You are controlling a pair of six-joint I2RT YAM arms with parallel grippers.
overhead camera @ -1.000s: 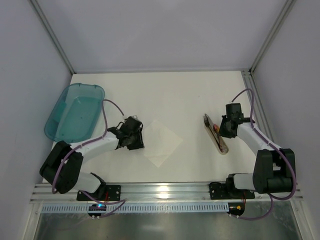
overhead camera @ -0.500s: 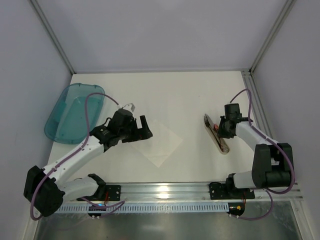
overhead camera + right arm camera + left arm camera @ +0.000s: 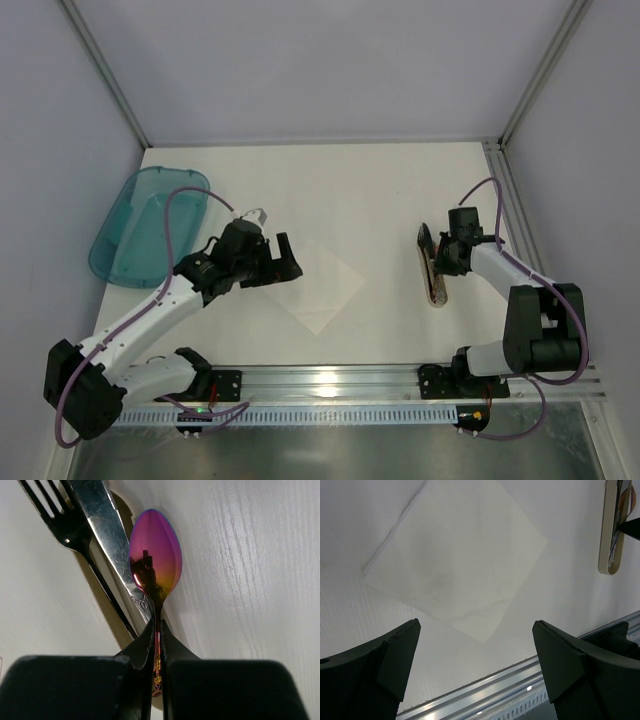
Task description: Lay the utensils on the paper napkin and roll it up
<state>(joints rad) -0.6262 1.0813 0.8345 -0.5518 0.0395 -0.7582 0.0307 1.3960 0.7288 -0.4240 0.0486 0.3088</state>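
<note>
The white paper napkin (image 3: pixel 325 285) lies flat as a diamond on the table; the left wrist view shows it (image 3: pixel 455 555) just beyond my fingers. My left gripper (image 3: pixel 288 260) hovers at its left corner, open and holding nothing (image 3: pixel 475 645). The utensils lie on a long tan holder (image 3: pixel 433 278) at the right. In the right wrist view a dark fork (image 3: pixel 65 520), a silvery knife (image 3: pixel 102 517) and an iridescent purple-gold spoon (image 3: pixel 155 555) lie side by side. My right gripper (image 3: pixel 156 625) is shut on the spoon's thin handle (image 3: pixel 445 255).
A translucent teal tub (image 3: pixel 145 225) stands at the far left. The metal rail (image 3: pixel 330 385) runs along the near table edge, with both arm bases on it. The tan holder (image 3: pixel 612 530) shows at the top right of the left wrist view.
My left gripper has lifted and opened wide at the napkin's corner. My right gripper has shut on the spoon handle, and the tan holder has turned a little.
</note>
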